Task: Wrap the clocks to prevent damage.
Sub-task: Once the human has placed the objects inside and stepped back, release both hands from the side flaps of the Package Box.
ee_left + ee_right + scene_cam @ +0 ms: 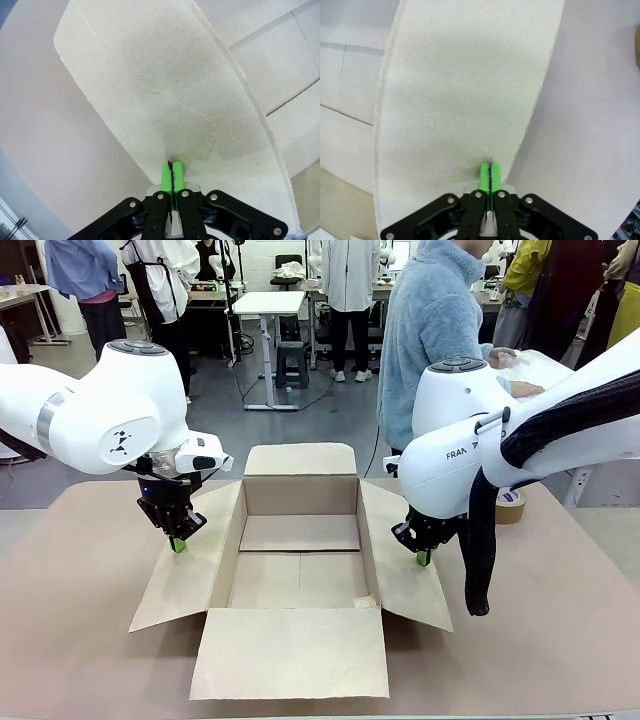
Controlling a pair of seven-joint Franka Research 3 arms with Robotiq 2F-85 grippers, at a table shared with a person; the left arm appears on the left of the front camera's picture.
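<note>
The table (80, 640) is carrying an open cardboard box (300, 495) at its middle. The left gripper (178, 543) and right gripper (423, 557), both closed empty, are pressing its side flaps. Past the far right corner a person is holding a white plastic bag or sheet, probably soft and light.

- box (300, 580): plain brown cardboard
- surface (80, 640): pinkish-beige
- fingers (166, 176): black, green pads
- tape roll (510, 506), far right: brown
- arms (120, 410): white
</note>
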